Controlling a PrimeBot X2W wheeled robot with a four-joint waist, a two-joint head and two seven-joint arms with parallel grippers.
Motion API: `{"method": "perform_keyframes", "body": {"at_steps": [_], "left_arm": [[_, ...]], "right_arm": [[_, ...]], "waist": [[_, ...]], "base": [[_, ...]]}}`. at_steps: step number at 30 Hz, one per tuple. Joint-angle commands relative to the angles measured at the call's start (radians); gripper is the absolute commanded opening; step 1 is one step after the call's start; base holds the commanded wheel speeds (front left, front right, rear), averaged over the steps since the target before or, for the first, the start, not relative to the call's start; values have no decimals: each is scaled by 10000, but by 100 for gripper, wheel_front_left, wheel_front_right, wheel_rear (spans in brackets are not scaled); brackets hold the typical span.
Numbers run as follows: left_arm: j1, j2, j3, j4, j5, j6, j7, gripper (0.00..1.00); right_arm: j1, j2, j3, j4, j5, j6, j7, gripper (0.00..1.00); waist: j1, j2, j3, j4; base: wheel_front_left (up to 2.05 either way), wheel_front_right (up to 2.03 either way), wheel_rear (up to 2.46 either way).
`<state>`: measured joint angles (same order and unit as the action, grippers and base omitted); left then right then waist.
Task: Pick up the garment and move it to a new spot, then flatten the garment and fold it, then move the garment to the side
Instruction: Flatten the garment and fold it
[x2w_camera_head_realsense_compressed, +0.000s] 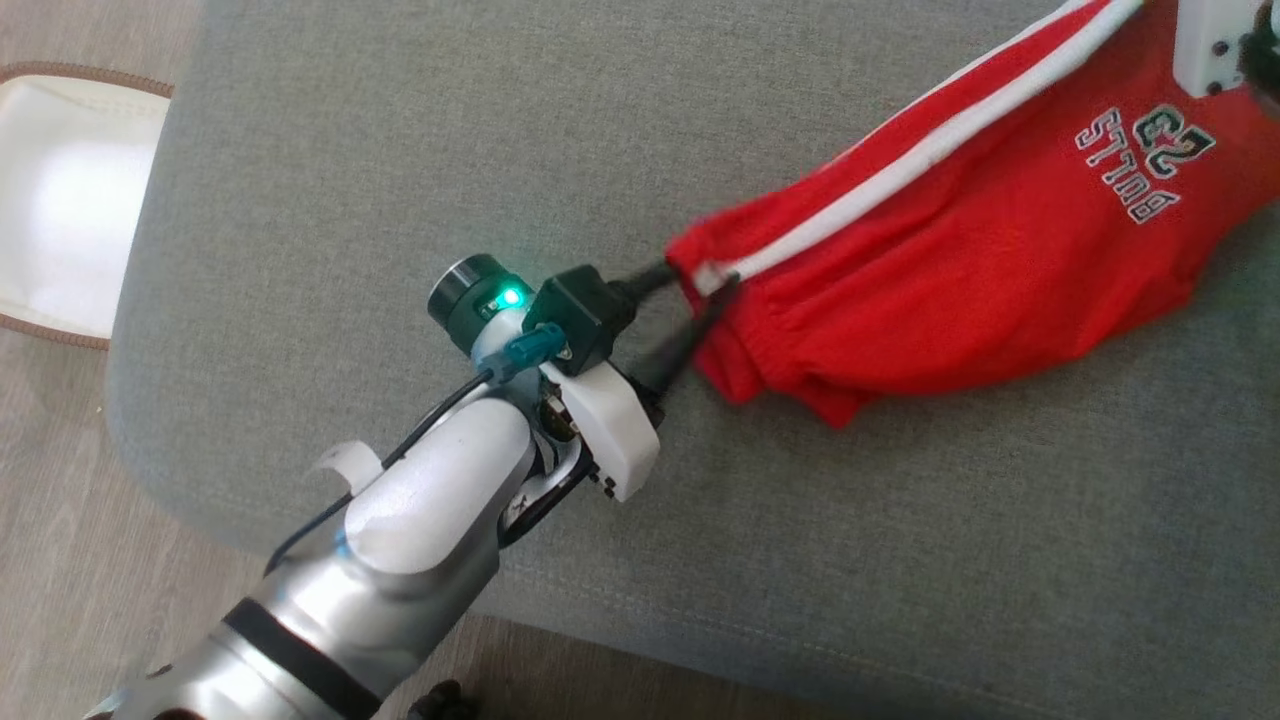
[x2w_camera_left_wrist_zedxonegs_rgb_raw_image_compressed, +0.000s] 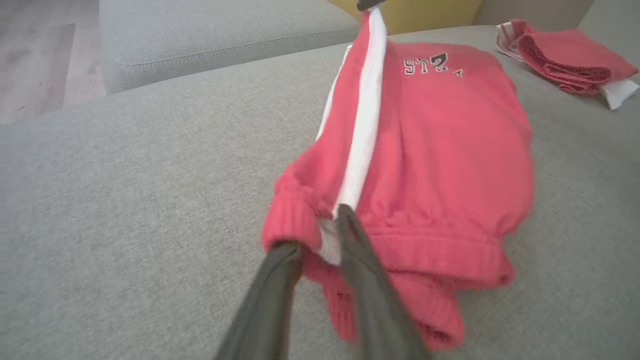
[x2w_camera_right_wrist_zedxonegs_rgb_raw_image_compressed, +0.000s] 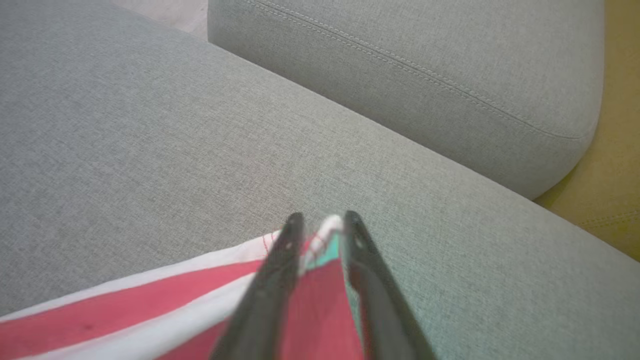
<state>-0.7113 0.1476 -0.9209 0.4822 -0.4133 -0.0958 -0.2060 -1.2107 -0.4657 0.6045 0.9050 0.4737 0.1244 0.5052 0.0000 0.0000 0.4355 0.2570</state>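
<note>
Red shorts (x2w_camera_head_realsense_compressed: 980, 240) lay stretched out on the grey sofa (x2w_camera_head_realsense_compressed: 400, 150), bunched waistband end at the left gripper (x2w_camera_head_realsense_compressed: 700, 280), hem end at the right gripper (x2w_camera_right_wrist_zedxonegs_rgb_raw_image_compressed: 324, 220). Both claws looked released, fingers parted, with the waistband corner loose between the left pair and the hem tip between the right pair, so I judged this as the flatten step, shorts already folded in half lengthwise. Next move likely calls for backing both grippers clear without dragging cloth, smoothing the waistband, then regripping one end to fold it over.
</note>
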Motion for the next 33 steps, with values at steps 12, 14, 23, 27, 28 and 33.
{"method": "perform_keyframes", "body": {"at_steps": [12,14,23,27,28,33], "left_arm": [[-151,362,863,193,-120,526,-412,100],[-60,465,1069,115,-226,671,-446,100],[559,833,1971,-395,-735,1359,-521,100],[1045,875,2980,-1105,-1051,1953,-549,100],[1208,867,3298,-1384,-1068,2109,-551,100],[2302,655,4822,-2691,-900,2619,-554,100]], "right_arm": [[9,355,129,202,447,63,-2838,100],[230,485,169,155,561,63,-3358,100],[1302,924,-4,-17,840,63,-5496,100],[2120,1115,-234,-222,701,63,-6756,100],[2358,1165,-373,-290,688,63,-7023,100],[3804,1360,-1060,-983,-31,63,-7619,100]], "waist": [[0,0,-784,-537],[0,0,-998,-715],[0,0,-2052,-1511],[0,0,-2594,-1916],[0,0,-2699,-2010],[0,0,-3118,-2474]], "base": [[0,0,0],[0,0,0],[0,0,0],[0,0,0],[0,0,0],[0,0,0]]}}
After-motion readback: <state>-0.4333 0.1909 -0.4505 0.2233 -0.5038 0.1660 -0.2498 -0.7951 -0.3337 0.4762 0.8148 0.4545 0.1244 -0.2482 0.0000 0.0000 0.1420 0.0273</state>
